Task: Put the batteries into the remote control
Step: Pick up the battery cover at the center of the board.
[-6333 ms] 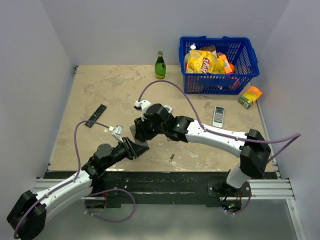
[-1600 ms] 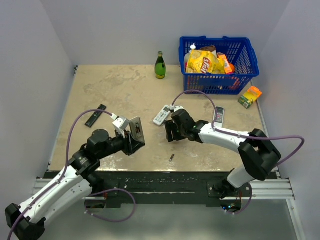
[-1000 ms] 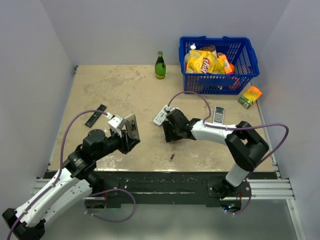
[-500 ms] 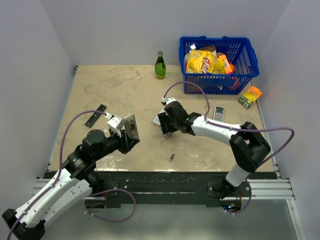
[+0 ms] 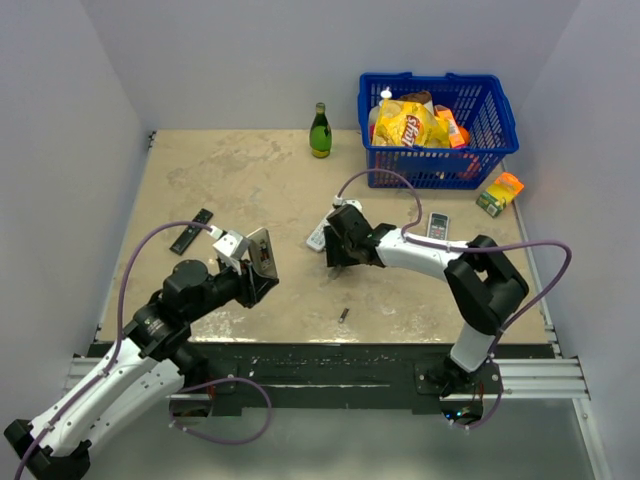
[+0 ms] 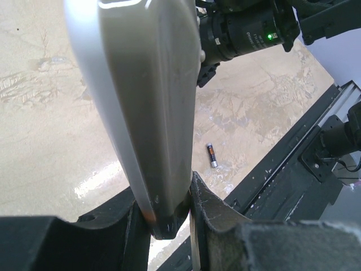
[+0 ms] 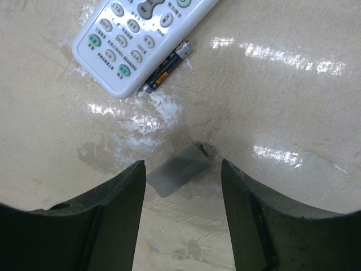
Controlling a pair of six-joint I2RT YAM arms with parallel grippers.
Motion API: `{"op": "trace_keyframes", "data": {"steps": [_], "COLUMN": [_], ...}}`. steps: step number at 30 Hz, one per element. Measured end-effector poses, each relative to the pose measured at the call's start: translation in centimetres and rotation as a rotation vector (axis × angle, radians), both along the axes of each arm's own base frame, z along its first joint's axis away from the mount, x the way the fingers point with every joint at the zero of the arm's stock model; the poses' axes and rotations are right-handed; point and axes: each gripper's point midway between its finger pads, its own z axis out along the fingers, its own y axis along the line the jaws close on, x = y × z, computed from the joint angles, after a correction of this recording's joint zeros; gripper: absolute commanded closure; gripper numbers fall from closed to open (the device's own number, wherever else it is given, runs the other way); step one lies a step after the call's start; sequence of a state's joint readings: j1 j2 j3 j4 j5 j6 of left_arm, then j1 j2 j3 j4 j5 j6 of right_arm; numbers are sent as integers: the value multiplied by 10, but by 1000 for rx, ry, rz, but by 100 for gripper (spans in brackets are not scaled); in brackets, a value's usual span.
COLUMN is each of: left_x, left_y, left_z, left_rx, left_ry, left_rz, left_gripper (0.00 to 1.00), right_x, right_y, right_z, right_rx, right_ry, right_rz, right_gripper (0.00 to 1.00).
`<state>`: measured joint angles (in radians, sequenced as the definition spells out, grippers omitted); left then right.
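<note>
Remote [image 5: 262,255] has nudged left over the last second and a half, and right gripper [image 7: 181,169] has swung far-left. Remote is off the table, near-left, tilted upright, lower end pinched in left gripper [image 6: 166,217]. Probably held as a fixture for loading. Right jaws are spread, hovering just near of a battery [image 7: 167,66] that touches a white remote [image 7: 141,39] mid-table: likely the pick. Second battery [image 5: 343,315] lies by the near edge.
</note>
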<state>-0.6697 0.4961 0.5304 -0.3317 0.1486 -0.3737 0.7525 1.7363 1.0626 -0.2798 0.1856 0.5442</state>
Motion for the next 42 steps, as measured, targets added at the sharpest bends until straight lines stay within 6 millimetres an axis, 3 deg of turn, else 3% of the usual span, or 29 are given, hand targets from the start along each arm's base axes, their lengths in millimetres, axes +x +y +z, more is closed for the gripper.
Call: {"op": "trace_keyframes", "data": {"steps": [8,16,24,30,42], "left_x": [0,0,1,2,2], "left_y": [0,0,1,1,1], "left_z": [0,0,0,-2,-2], "left_rx": [-1,-1,0,3,1], "left_ry": [-2,-2,1,9,12], "left_rz": [1,1,5,6,0], "left_gripper": [100,100,100,100,100], "right_x": [17,8,-4,-8,-5], "right_y": [6,11,1,-5,2], "right_z": [-13,-21,-17,0,-7], "right_rx": [-59,-150,-202,-206,-195], "right_ry": [-19,-34,-39,-61,-52], "right_rz": [-70,-32,45,73,76], "right_gripper": [40,39,40,41,40]}}
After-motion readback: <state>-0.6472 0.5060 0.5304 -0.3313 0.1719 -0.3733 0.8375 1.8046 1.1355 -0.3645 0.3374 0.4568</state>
